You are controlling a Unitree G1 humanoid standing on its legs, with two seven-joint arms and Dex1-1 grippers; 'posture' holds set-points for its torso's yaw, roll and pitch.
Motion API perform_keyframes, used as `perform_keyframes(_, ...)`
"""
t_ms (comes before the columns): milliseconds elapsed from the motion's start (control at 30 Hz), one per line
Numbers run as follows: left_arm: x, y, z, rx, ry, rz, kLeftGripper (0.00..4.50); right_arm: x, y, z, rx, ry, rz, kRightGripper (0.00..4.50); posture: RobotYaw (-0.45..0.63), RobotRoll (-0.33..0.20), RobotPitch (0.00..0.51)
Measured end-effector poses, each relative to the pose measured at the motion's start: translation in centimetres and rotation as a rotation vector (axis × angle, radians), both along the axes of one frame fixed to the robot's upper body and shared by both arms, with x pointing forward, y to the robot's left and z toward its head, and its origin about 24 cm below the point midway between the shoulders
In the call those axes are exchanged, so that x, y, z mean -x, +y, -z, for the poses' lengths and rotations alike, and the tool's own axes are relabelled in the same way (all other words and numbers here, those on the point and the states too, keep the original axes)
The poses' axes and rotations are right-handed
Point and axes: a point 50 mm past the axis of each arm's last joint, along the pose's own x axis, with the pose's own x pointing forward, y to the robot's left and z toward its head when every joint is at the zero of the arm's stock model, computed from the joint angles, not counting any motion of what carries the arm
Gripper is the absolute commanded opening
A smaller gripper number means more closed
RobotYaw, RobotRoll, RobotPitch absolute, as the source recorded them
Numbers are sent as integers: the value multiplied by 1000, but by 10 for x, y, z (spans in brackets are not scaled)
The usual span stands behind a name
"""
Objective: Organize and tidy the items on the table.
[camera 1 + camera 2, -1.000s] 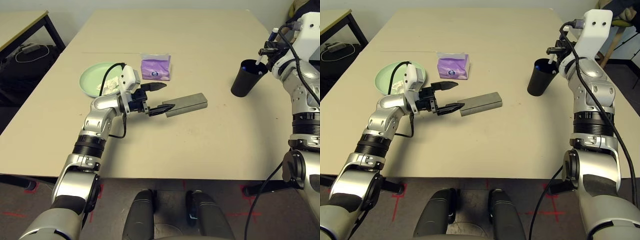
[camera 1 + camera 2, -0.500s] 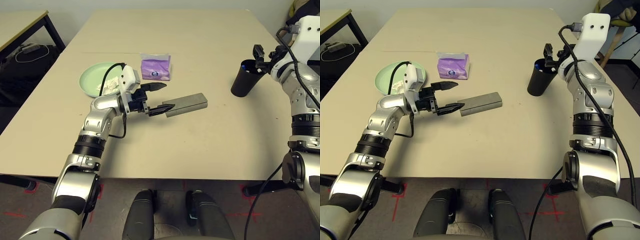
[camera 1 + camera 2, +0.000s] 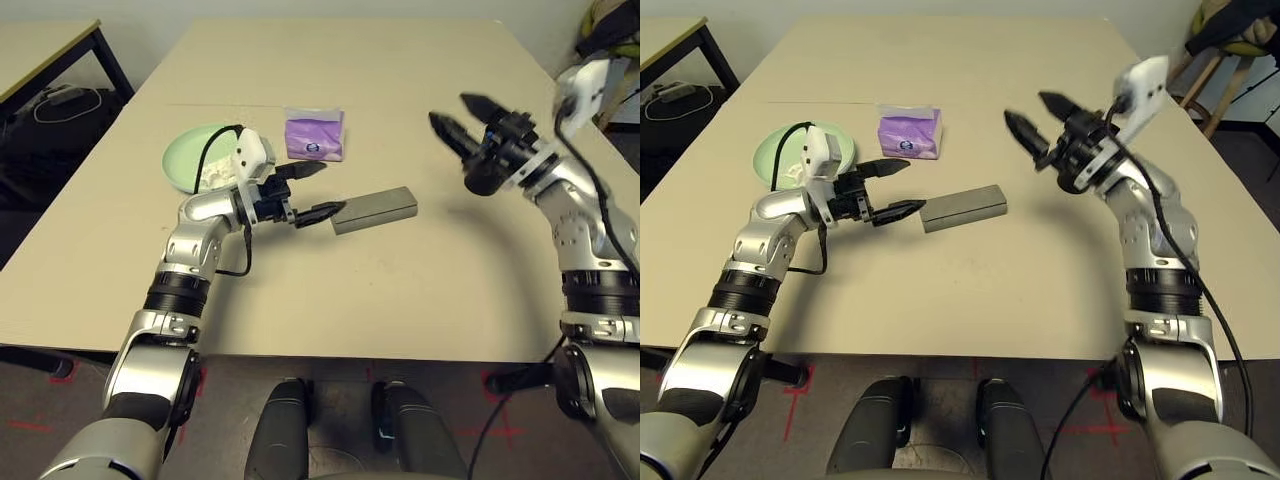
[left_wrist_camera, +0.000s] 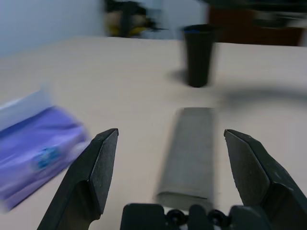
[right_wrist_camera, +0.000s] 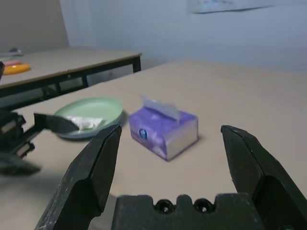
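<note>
Grey-olive case [image 3: 373, 209] lay flat near the middle of the table [image 3: 400, 290], its near end just beside the left gripper [image 3: 312, 192], whose fingers stood spread wide and empty. Left wrist view had the case lined up lengthwise between the two fingers, not yet between the pads. Right gripper [image 3: 1037, 118] hung above the table, also spread wide and holding nothing, pointing toward the tissue pack [image 3: 909, 134]. Black cup [image 4: 198, 55] stood upright beyond the far end of the case.

Step in hand, as judged: take the case with the left gripper. To do it well, advance until the fingers straddle the narrow width of the case, keep them level with the table, then close across its short sides; the lid looked smooth, so a shallow grip could slip.

Green plate [image 3: 195, 157] with the crumpled tissue [image 3: 215, 172] sat behind the left wrist. Pack bore a small blue round mark; no lettering was legible
</note>
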Motion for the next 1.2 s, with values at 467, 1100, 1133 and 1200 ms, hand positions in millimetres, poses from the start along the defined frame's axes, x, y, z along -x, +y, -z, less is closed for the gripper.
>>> perform_keyframes(467,21,61,30,237,-28,-797,4500,23,6,89,-26,30,625,4485,191,0,94)
perform_keyframes(1100,38,107,32,217,3,-812,4500,22,-32,82,-145,-12,858,4485,185,0,79)
perform_keyframes(1133,37,109,32,215,-2,-815,4500,22,-34,80,-138,-17,855,4485,189,0,78)
perform_keyframes(1200,35,112,31,218,-4,-820,4500,23,-38,78,-131,-23,851,4485,196,0,81)
